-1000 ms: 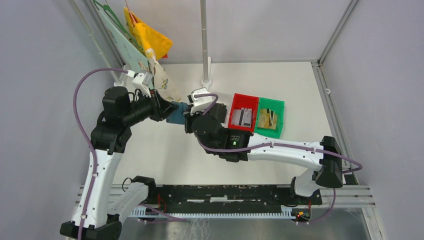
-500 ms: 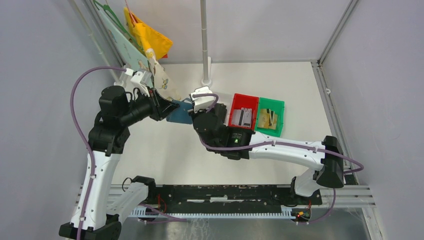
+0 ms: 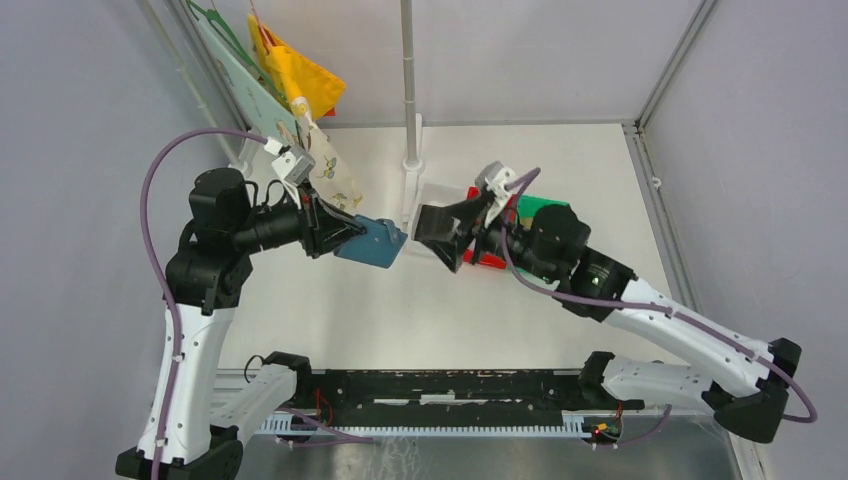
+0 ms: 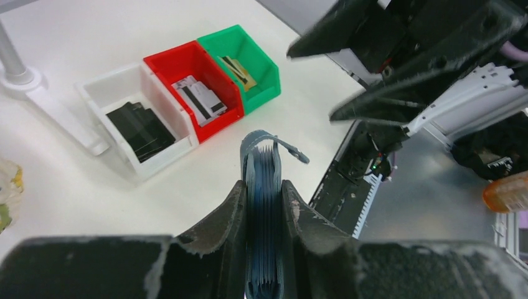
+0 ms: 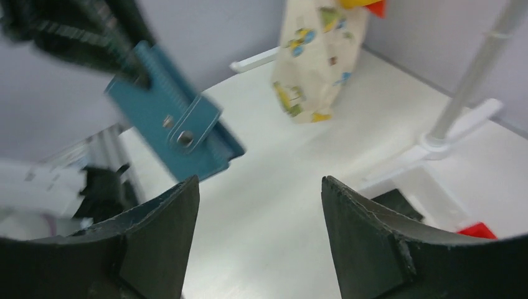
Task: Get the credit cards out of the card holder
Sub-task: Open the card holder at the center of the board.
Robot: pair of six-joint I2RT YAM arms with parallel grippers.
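My left gripper (image 3: pixel 348 233) is shut on the teal-blue card holder (image 3: pixel 374 244) and holds it off the table. In the left wrist view the card holder (image 4: pixel 264 180) stands edge-on between the fingers, snap tab loose at its far end; its layered pockets show, but no card in them can be made out. My right gripper (image 3: pixel 433 238) hangs open and empty just right of the holder, apart from it. In the right wrist view the holder (image 5: pixel 171 124) is above and left of the open gripper (image 5: pixel 258 187). Grey striped credit cards (image 4: pixel 200 99) lie in the red bin (image 4: pixel 163 62), and a gold-toned one (image 4: pixel 237 65) in the green bin (image 4: pixel 264 59).
A white bin (image 4: pixel 106 90) with flat black items (image 4: pixel 140 126) stands left of the red bin. A pole on a white foot (image 3: pixel 411 150) rises behind the bins. A patterned bag (image 5: pixel 317 56) and yellow cloth (image 3: pixel 300 75) hang at the back left.
My right gripper was shut at the card holder; it has pulled away to the right and opened. My left gripper has carried the holder slightly right and nearer.
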